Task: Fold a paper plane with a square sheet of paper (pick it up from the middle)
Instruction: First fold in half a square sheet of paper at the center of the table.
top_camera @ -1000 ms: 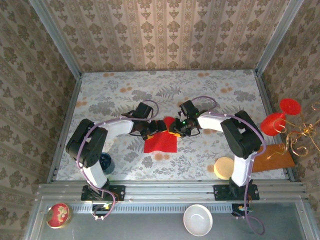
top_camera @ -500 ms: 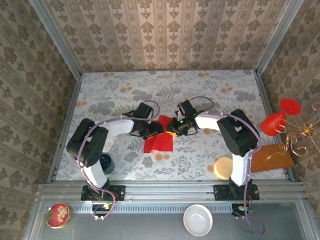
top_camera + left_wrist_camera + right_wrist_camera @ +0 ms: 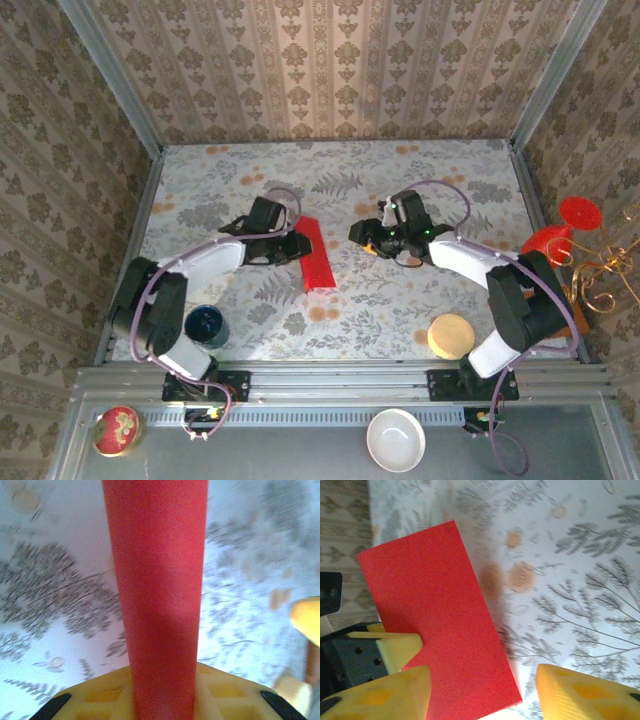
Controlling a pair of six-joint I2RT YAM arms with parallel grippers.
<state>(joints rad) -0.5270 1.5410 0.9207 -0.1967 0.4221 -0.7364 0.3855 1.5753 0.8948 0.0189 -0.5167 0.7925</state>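
Square sheet of paper: matte red, seemingly folded.

Nothing readable in this one, sorry: no words, labels, brands, numbers or signs that I can make out. The wallpaper and the tablecloth only carry ornament and flower patterns (no lettering in them), and the square sheet of paper is plain red on the side that shows.
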